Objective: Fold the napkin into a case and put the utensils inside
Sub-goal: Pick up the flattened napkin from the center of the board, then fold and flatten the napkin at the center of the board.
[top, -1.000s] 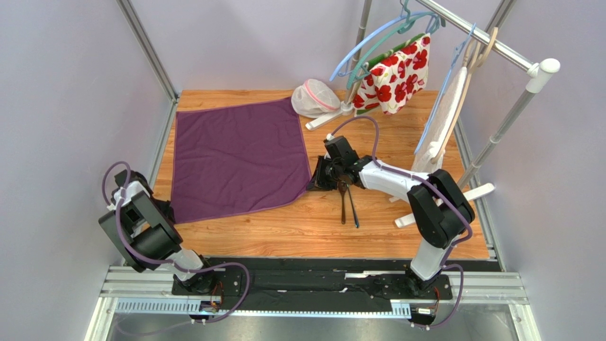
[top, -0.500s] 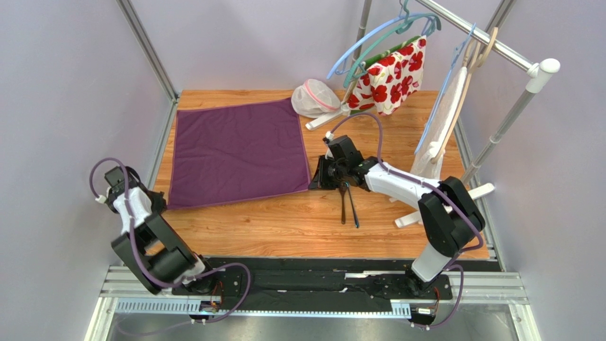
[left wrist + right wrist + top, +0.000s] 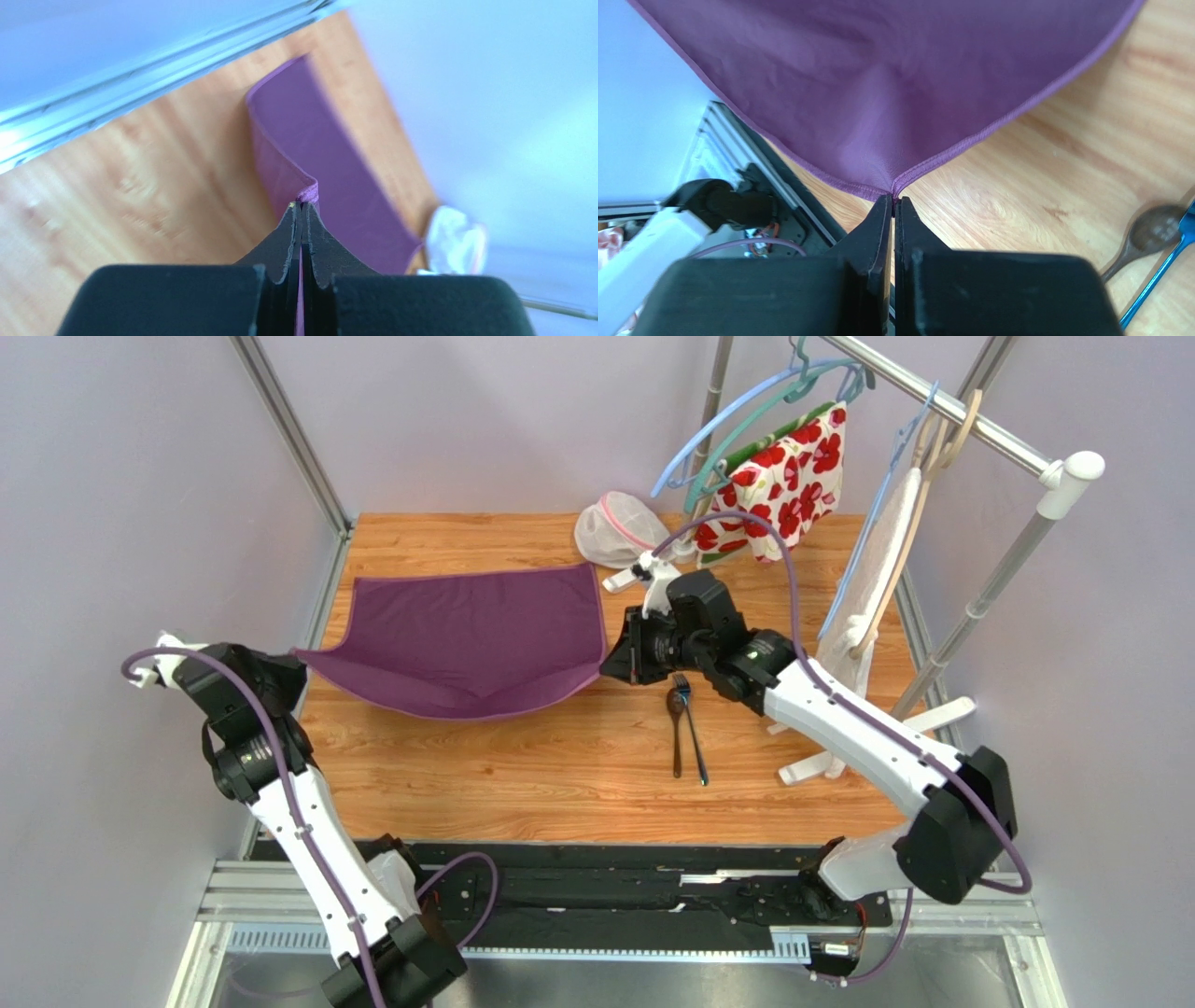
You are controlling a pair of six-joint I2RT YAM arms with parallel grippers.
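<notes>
the plum napkin (image 3: 463, 637) is spread over the far left part of the wooden table (image 3: 561, 770). its far edge lies flat on the wood and its two near corners are held up off it, so the near hem sags in a curve between them. the left gripper (image 3: 302, 205) has its fingers pressed together on the near left corner, with a small tuck of purple cloth showing at the tips. the right gripper (image 3: 893, 199) has its fingers clamped on the near right corner, where the hem comes to a point right at the tips.

the utensils (image 3: 676, 742) lie on bare wood to the right of the napkin, on the near side of the right gripper. one is a dark spoon (image 3: 679, 699) with its bowl at the far end. just beside it is a slim fork. a white mesh pouch (image 3: 617, 529) sits at the far edge, and a red-flowered cloth (image 3: 783, 476) hangs from a rack (image 3: 982, 420) at the far right.
</notes>
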